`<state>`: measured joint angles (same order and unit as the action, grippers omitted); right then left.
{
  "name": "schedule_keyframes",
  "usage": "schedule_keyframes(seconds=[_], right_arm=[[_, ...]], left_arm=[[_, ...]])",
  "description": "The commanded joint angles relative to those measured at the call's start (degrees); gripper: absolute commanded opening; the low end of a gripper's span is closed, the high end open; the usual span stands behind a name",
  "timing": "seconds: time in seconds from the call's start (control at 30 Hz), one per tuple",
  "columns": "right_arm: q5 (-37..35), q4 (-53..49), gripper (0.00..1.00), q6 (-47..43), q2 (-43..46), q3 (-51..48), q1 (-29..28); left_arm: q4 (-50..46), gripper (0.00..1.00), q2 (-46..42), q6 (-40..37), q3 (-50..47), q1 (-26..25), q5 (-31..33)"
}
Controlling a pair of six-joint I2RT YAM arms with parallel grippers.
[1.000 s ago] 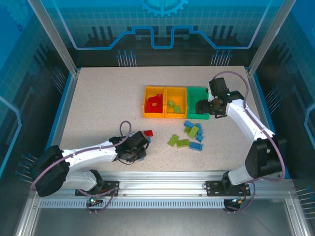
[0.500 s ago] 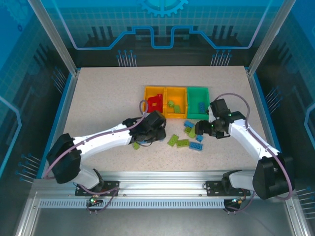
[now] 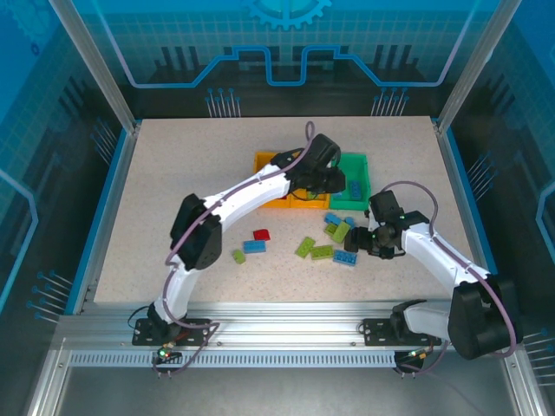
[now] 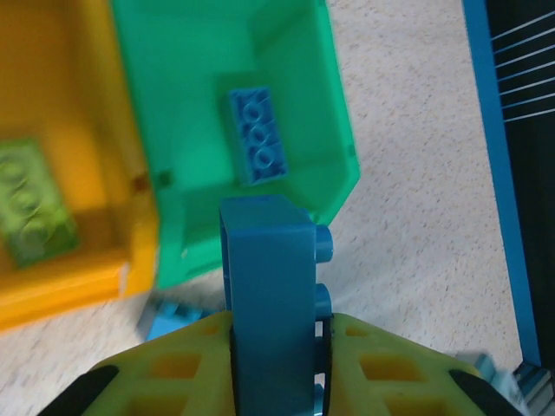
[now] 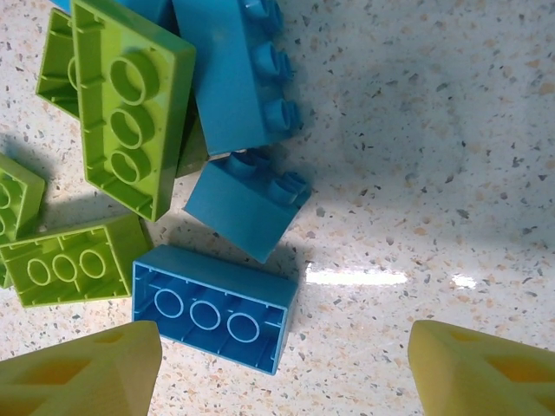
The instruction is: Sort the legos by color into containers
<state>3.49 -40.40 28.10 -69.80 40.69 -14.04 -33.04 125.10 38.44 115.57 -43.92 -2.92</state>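
Observation:
My left gripper [image 4: 276,328] is shut on a blue lego [image 4: 270,277], held on edge with its studs to the right, just above the near wall of the green container [image 4: 329,186]. Another blue lego [image 4: 257,136] lies inside that container. A lime lego [image 4: 30,204] lies in the orange-yellow container [image 4: 78,277] beside it. My right gripper [image 5: 282,373] is open, low over the table, at the pile of loose legos. An upturned blue lego [image 5: 217,308] lies just ahead of its left finger [image 5: 78,368]. Lime legos [image 5: 130,100] and more blue ones [image 5: 238,74] lie beyond.
In the top view the left arm [image 3: 251,191] reaches across the two orange-yellow containers [image 3: 260,204] toward the green one [image 3: 362,165]. A red lego [image 3: 261,235], a blue one [image 3: 254,246] and a small lime one [image 3: 238,256] lie apart, left of the pile [image 3: 325,250].
The left arm swung from the front left of the table up to the containers, carrying the blue lego. The right gripper came down from the green container to the pile.

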Motion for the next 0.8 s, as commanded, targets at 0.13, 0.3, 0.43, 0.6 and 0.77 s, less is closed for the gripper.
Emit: schedule_keyframes(seconds=[0.13,0.3,0.43,0.6,0.77], right_arm=[[1.55,1.38,0.73,0.15,1.11,-1.22,0.84],[3.66,2.77,0.68,2.44,1.78,-1.09,0.46],[2.90,4.58,0.67,4.69,2.04,-0.55,-0.45],[1.09,6.74,0.65,4.94,-0.04,0.86,-1.08],[1.30,8.83,0.62,5.35,-3.92,3.15,-3.23]], left_arm=[[-2.71,0.29,11.53,-2.48,14.61,3.10,-7.54],[0.76,0.40,12.80,-2.22,15.30,4.59,-7.88],[3.41,0.62,12.98,-1.92,15.50,4.73,-9.68],[3.87,0.98,10.98,-1.54,13.99,4.65,-10.96],[6.14,0.99,4.06,-1.15,6.01,4.73,-9.12]])
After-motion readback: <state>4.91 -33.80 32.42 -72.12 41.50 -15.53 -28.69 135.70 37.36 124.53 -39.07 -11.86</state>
